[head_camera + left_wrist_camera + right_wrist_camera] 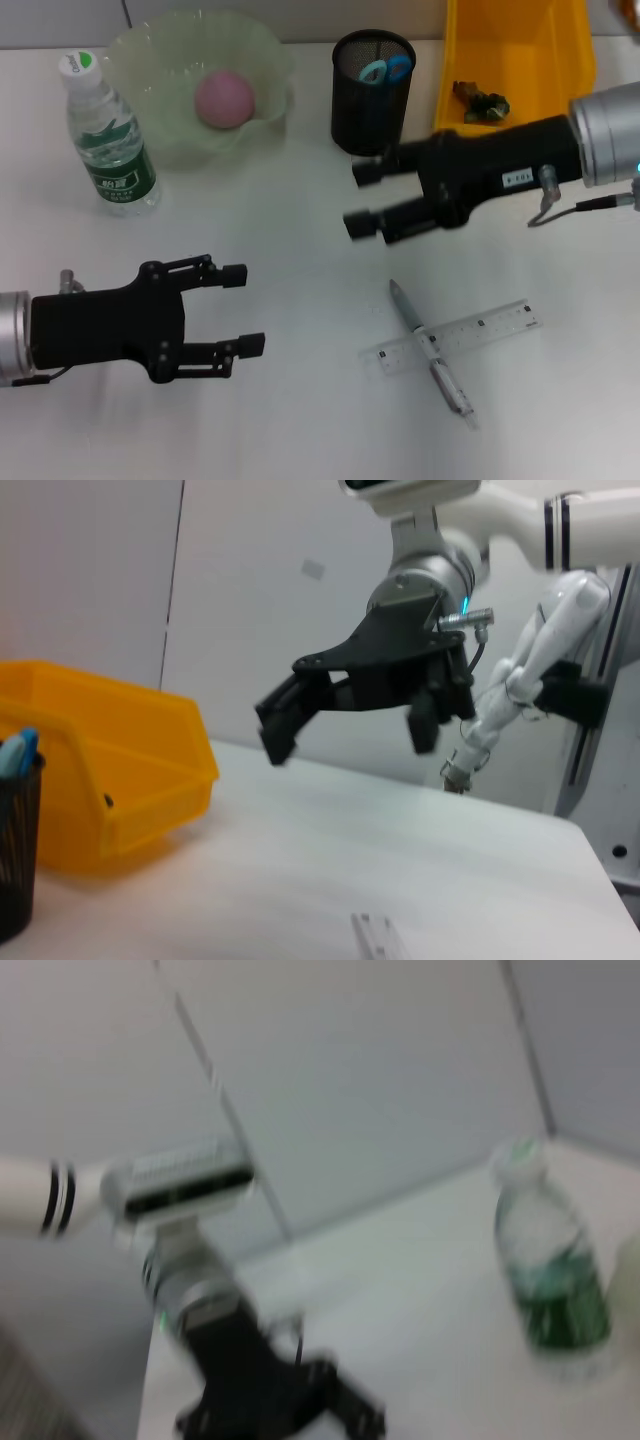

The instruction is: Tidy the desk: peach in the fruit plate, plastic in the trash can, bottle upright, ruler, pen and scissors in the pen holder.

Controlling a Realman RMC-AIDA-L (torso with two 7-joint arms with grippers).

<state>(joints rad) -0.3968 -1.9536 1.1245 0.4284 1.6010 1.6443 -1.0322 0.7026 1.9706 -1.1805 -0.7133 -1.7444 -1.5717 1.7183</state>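
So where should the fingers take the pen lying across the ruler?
Probably from straight above, on the pen's far half, beyond the ruler, fingers closing across the barrel. It lies flat, crossing over the ruler, so the middle is crowded; the open right gripper is nearest.

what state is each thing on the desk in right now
peach: in the fruit plate
bottle: upright, capped
scissors: in the pen holder
plastic: in the trash can
pen: lying across the ruler on the desk
left claw: open, empty
right claw: open, empty, beside the pen holder
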